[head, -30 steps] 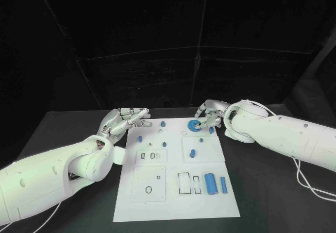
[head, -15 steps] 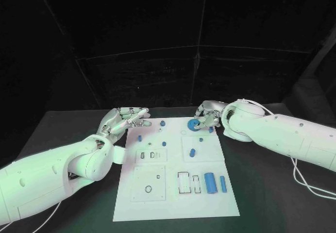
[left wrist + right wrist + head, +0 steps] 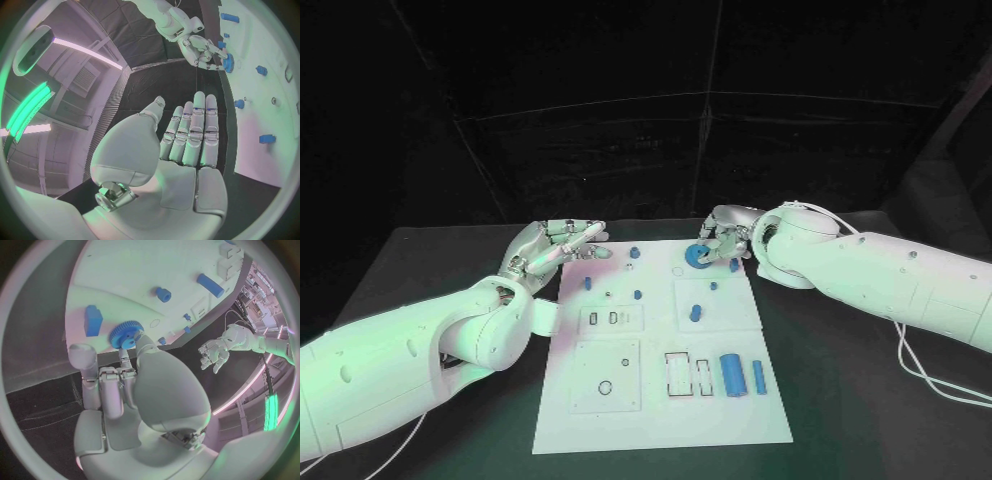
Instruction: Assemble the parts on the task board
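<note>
Right wrist view: right hand [image 3: 122, 390] fingertips pinch the blue gear [image 3: 127, 334] at the task board's [image 3: 125, 285] far edge. Head view shows that grip. Left hand [image 3: 557, 248] is empty, fingers spread, off the board's far left corner.

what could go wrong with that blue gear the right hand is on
The right hand touches the blue gear with its fingertips, near the far edge of the task board. If the grip is shallow, the gear could slip and roll off onto the table. A small blue peg stands close by, and fingers sweeping past might knock it. The left hand hovers open, off the board, so it cannot steady anything.
</note>
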### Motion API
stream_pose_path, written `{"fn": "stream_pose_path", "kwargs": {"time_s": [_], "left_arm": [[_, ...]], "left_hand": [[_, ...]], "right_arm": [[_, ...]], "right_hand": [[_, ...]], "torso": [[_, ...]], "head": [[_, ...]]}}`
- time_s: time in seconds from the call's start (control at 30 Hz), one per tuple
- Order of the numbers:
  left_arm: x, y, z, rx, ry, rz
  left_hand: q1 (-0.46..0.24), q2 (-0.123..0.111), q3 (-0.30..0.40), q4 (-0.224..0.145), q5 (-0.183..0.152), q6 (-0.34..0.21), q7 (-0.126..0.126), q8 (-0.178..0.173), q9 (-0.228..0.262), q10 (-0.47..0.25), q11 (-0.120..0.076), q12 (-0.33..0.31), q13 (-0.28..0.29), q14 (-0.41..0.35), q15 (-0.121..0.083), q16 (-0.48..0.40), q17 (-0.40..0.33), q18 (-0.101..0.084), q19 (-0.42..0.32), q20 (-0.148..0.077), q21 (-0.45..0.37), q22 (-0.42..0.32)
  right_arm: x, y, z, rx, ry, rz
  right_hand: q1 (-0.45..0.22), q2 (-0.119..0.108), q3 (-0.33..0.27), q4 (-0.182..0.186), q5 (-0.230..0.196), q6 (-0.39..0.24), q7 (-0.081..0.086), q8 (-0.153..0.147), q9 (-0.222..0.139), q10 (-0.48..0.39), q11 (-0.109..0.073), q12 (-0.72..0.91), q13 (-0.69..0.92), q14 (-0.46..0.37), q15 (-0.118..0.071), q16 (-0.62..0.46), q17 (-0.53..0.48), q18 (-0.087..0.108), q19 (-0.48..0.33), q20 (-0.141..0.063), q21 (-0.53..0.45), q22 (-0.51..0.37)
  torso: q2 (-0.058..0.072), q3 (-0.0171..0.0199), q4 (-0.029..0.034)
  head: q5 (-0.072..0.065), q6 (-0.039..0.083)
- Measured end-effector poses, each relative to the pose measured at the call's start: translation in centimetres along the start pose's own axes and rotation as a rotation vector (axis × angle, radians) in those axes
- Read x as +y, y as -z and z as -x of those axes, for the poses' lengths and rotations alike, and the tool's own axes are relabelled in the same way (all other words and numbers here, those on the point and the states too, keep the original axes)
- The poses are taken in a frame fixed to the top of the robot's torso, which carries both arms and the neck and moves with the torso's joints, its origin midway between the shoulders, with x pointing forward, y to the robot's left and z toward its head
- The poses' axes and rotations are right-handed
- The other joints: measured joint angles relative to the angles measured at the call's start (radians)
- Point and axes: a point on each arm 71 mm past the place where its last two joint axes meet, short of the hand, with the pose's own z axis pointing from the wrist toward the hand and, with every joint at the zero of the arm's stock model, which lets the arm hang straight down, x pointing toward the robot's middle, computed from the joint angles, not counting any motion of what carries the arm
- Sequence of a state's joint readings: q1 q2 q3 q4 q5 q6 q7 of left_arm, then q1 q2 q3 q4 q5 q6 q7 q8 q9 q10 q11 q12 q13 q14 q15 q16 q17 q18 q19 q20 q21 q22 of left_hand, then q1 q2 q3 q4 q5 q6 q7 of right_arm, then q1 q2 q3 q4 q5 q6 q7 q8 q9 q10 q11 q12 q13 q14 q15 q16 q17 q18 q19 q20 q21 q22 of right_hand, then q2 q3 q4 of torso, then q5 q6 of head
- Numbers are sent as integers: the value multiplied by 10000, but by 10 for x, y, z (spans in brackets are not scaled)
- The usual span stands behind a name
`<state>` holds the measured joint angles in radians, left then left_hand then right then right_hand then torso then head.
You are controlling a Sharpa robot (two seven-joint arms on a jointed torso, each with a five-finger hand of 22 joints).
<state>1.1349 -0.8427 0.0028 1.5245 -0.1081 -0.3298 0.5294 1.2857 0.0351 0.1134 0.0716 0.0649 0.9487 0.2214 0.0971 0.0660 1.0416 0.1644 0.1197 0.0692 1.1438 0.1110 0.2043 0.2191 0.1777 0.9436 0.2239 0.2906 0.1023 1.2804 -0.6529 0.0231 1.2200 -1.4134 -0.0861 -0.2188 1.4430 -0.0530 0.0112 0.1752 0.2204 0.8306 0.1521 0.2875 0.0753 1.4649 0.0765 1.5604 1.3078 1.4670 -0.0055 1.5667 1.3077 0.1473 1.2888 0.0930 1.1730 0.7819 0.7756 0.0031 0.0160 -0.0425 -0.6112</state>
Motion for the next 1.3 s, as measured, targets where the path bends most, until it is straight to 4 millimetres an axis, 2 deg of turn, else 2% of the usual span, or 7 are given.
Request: {"fn": "stream_pose_path", "kwargs": {"time_s": [0.13,0.67,0.87,1.23,1.3], "left_arm": [[0,0,0,0,0,9],[1,0,0,56,35,106],[1,0,0,69,43,129],[1,0,0,74,46,166],[1,0,1,73,45,171]], "left_hand": [[0,0,28,-27,0,0,0,0,0,0,0,-46,0,0,0,-39,24,0,0,0,0,-15],[0,0,28,-84,0,0,0,-40,0,-37,37,-86,-8,0,0,-76,63,0,0,0,-38,-36],[0,0,28,-84,0,0,0,-39,0,-37,37,-85,-8,0,0,-76,63,-1,0,0,-38,-36],[0,0,55,-111,0,0,0,-77,0,-37,36,-85,-7,0,0,-76,79,-1,36,36,-38,-43],[0,0,55,-110,0,0,0,-77,0,-37,37,-85,-7,0,0,-76,79,-1,36,36,-38,-44]], "right_arm": [[3,-1,0,-10,110,32],[7,-3,-1,-49,549,26],[7,-3,-1,-37,660,17],[8,-3,0,-3,764,13],[8,-3,1,-33,768,21]], "right_hand": [[0,0,-11,-43,-50,-56,55,-90,-38,0,0,0,0,0,0,0,0,1,-1,0,0,12],[2,-3,16,-208,-135,-57,53,-129,-70,0,0,0,-1,-1,0,-2,-2,1,-2,-1,38,52],[2,-3,39,-287,-127,11,121,-162,-78,0,1,0,-1,-1,0,-3,-2,2,-2,-1,44,62],[2,-4,296,-599,546,258,104,-211,-99,0,1,-1,-1,-1,1,-4,-2,2,-2,-1,82,89],[-27,79,427,-686,583,415,89,-196,-115,0,1,-1,-1,-1,1,-4,-3,2,-2,-1,120,88]], "torso": [[1,0,0],[2,7,2],[2,7,5],[3,10,7],[3,11,7]], "head": [[-1,-10],[-25,-51],[-36,-77],[-51,-98],[-51,-98]]}}
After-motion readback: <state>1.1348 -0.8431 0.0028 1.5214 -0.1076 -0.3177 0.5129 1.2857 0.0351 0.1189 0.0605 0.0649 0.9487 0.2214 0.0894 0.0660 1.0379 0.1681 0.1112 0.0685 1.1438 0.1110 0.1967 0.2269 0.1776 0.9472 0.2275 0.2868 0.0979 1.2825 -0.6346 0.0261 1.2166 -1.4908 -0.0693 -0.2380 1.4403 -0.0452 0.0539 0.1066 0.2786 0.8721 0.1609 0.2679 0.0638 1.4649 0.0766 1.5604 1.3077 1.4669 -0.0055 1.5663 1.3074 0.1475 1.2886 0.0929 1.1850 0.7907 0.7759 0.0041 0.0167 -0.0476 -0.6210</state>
